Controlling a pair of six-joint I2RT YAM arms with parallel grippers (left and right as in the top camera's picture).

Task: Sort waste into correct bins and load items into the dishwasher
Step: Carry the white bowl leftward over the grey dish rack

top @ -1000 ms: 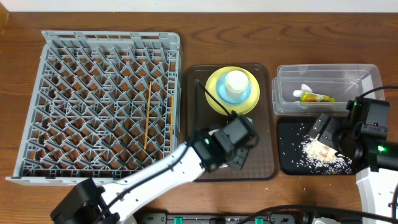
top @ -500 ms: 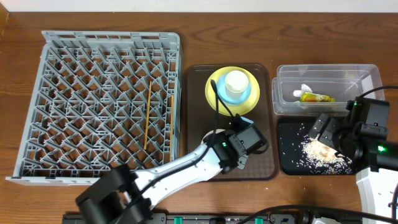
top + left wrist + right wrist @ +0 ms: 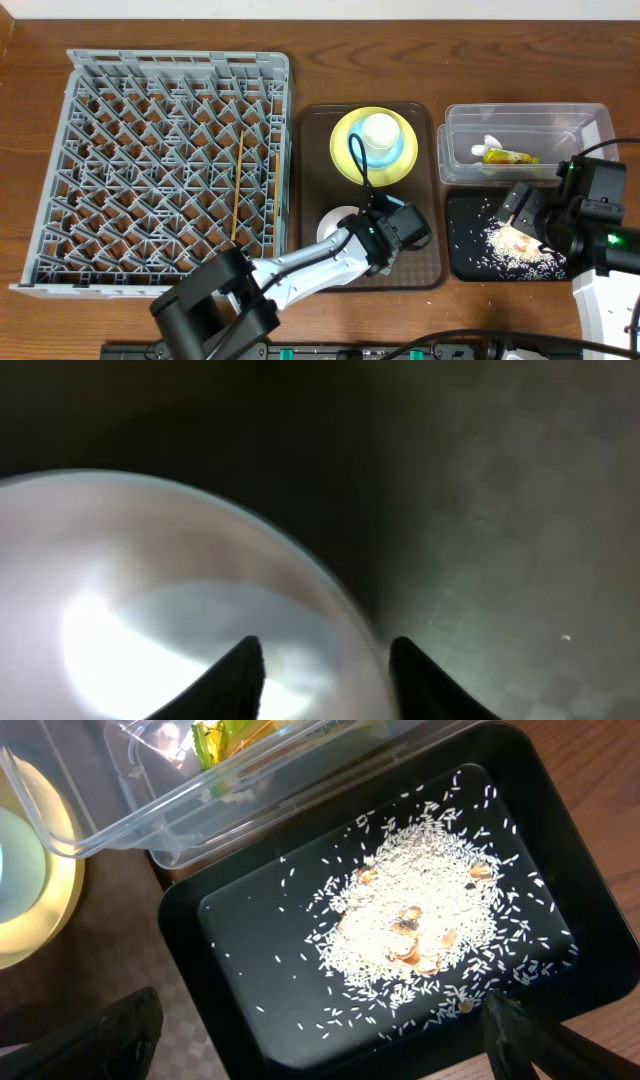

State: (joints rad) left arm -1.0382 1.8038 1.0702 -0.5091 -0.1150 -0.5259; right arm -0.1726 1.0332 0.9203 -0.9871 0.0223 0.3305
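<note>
A white bowl sits on the brown tray's front, filling the lower left of the left wrist view. My left gripper is open and straddles the bowl's right rim, one finger inside and one outside. The yellow plate holds the light blue bowl and small white cup. Two chopsticks lie in the grey dish rack. My right gripper hangs open over the black tray of rice crumbs. The clear tub holds the wrapper and white scrap.
The brown serving tray lies between the rack and the two bins. The clear tub's corner and the plate's edge show in the right wrist view. Bare wooden table surrounds everything.
My left gripper has swung right and down toward the tray's front, uncovering the white bowl and ending at its right rim. The right arm has not moved.
</note>
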